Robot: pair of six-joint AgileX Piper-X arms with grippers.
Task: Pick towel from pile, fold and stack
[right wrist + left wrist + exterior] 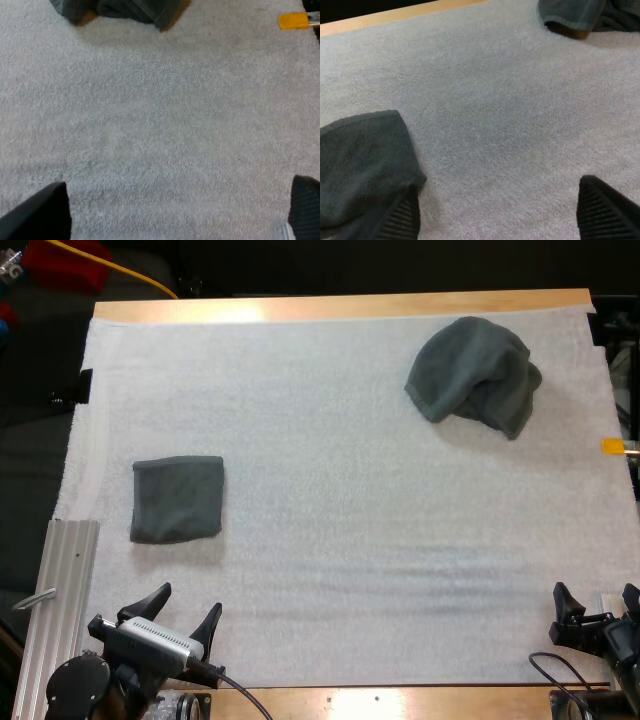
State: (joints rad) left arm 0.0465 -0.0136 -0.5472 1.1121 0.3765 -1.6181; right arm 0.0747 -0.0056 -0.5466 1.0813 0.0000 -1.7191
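Left gripper (188,600): nearest the lens, over the white mat's (330,540) near-left edge; my fingers stand wide apart with nothing between them.
Right gripper (594,592): at the mat's near-right corner, fingers likewise spread and holding nothing.
White mat: covers most of the table and carries both towels.
Crumpled towel (472,375): the one to pick, heaped near the mat's far-right corner, well away from both my grippers.
Folded towel (178,499): a neat square on the mat's left side, well below my left fingertips; it starts the stack.
Step, as I judge it: one towel done, the next pick not yet begun.
Risk, reach: the heap sits far across the mat, so a long stretch could end in a shallow pinch on one loose layer, and the cloth would slip or trail.
Risk, snag: the mat is soft, so fingers driven too low could catch it and drag it along.
Risk, stack: if my left fingers come down close to the folded square, a careless sweep forward would nudge it crooked or open its fold.
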